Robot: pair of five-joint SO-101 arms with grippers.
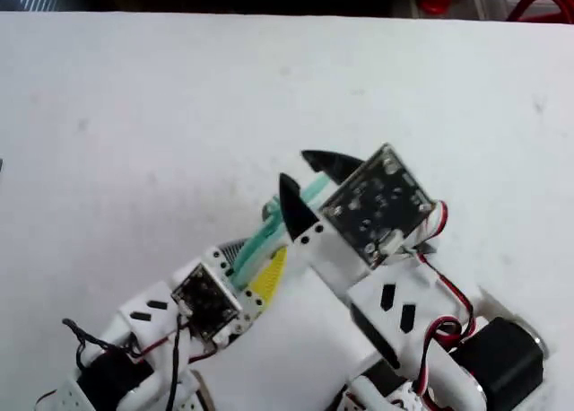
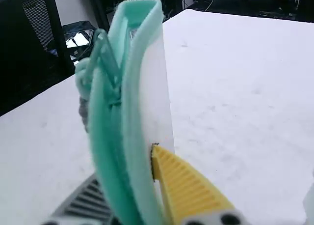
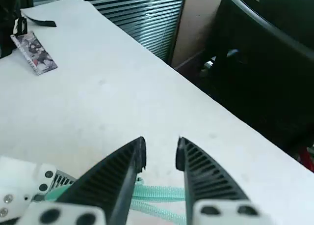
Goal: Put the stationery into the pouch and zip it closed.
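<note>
**Pouch** [image 2: 142, 112]: white body with a mint-green zip band along its edge. A green pull [image 2: 100, 53] of the same shade hangs off the band, on the grey-jaw side. The pouch stands on edge between the left gripper's [image 2: 127, 185] jaws, reaching well past their tips. From the high view it shows as a green strip [image 1: 269, 231] running from the left jaws toward the right ones.

**Left gripper** [image 1: 254, 260]: one yellow ribbed jaw and one grey, pressed against the pouch from either side and pinching it.

**Right gripper** [image 3: 161, 149]: two black ribbed jaws, spread with a narrow gap between the tips and nothing in that gap. The green band [image 3: 157, 193] lies under the jaws, behind the tips. From the high view the tips [image 1: 300, 170] sit just past the pouch's far end.

**Hard to make out:**
- Zip: open or closed cannot be told.
- Contents: not discernible.
- Pouch, near end: covered by both arms in the high view and cut off at the frame edge in the left wrist view.
- Grey jaw tip: hidden behind the green band.

**Table** [image 1: 134, 115]: white. Well beyond the right jaws lie a printed card [image 3: 37, 53] and a black strap [image 3: 41, 22].
</note>
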